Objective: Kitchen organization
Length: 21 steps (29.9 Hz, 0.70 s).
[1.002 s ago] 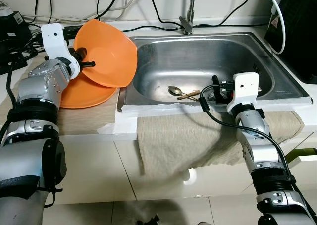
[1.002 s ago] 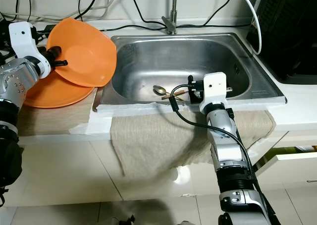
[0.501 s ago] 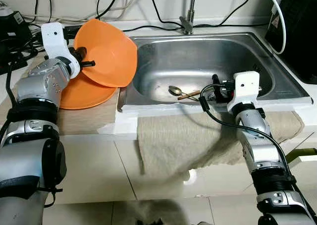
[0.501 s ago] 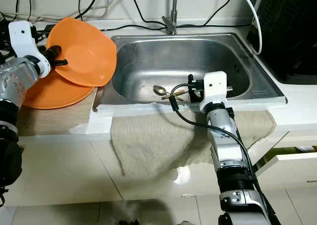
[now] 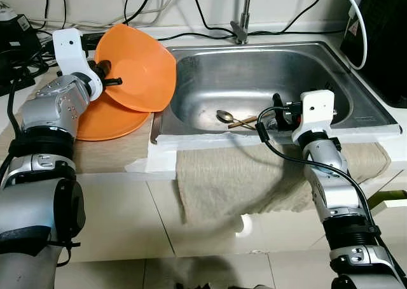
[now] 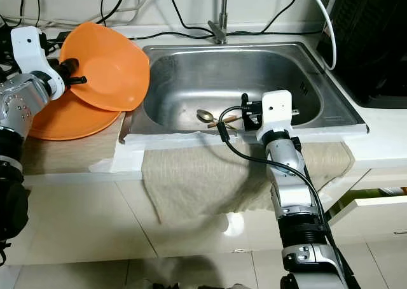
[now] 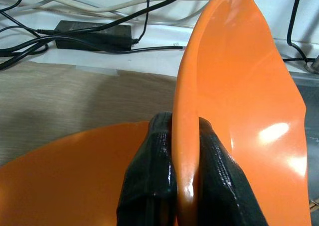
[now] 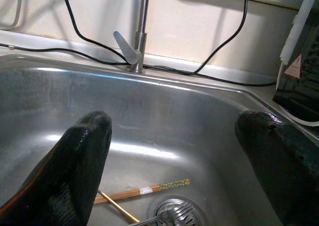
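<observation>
At the near edge of the table (image 5: 114, 155), a beige cloth (image 5: 254, 174) hangs down over the white cabinet front, right below the steel sink (image 5: 210, 72). Just above that cloth the right tool (image 8: 174, 176) sits over the sink's near right rim, fingers (image 8: 75, 171) spread wide apart, gripping nothing. Its wrist camera picks up what the head views barely show: a pair of chopsticks (image 8: 144, 191) and a fork (image 8: 172, 217) lying by the drain, beyond the fingers. From the head, a spoon (image 5: 224, 116) lies on the sink floor, left of that tool. Over on the left, the left tool (image 7: 174, 181) is clamped on the rim of an orange bowl (image 5: 140, 66), held tilted on edge above an orange plate (image 5: 108, 120) that rests on a cloth mat. The wrist view confirms it: one finger either side of the rim. Further back, the tap (image 5: 241, 21) stands behind the sink, black cables (image 5: 191, 34) trail along the white wall, and a dark appliance (image 5: 381, 41) stands far right.
</observation>
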{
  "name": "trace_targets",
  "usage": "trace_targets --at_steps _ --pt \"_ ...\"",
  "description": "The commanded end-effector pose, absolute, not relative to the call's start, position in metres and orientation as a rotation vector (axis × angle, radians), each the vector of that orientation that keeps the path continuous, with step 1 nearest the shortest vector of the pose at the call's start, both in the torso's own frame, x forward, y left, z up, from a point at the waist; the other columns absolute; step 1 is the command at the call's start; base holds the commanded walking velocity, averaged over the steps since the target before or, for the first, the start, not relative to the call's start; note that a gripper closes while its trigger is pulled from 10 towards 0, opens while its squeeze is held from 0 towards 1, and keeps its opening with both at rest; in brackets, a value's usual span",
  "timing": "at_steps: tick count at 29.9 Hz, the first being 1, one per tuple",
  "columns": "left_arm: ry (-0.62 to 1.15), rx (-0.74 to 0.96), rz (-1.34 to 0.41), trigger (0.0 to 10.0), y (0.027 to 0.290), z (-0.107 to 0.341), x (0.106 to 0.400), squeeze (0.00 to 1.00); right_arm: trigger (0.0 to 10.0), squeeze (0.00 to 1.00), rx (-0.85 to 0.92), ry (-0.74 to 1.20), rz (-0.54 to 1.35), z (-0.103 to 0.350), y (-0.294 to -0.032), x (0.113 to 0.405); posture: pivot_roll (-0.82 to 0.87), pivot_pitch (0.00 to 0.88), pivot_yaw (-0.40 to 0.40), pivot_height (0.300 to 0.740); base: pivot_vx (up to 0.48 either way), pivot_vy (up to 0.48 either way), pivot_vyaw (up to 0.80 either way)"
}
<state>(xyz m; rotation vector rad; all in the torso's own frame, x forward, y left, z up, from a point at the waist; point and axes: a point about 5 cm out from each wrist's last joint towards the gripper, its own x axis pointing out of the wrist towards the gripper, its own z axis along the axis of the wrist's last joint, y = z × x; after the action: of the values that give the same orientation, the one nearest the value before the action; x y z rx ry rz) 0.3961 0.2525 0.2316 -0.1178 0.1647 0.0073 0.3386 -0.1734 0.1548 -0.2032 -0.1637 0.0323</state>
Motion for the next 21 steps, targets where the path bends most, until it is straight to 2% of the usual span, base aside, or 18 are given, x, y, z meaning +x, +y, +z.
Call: trace_targets --at_steps 1,21 --pt "0.228 -0.094 0.025 0.0 0.2548 0.2181 0.3934 0.0 10.0 0.0 -0.203 -0.17 0.035 0.1572 -0.1753 0.338 -0.07 0.0 0.033 0.74 0.0 0.0 0.0" --pt "0.229 -0.094 0.025 0.0 0.2543 0.2169 0.3934 0.0 10.0 0.0 -0.203 -0.168 0.035 0.1561 -0.1755 0.3381 -0.07 0.0 0.03 0.74 0.0 0.0 0.0"
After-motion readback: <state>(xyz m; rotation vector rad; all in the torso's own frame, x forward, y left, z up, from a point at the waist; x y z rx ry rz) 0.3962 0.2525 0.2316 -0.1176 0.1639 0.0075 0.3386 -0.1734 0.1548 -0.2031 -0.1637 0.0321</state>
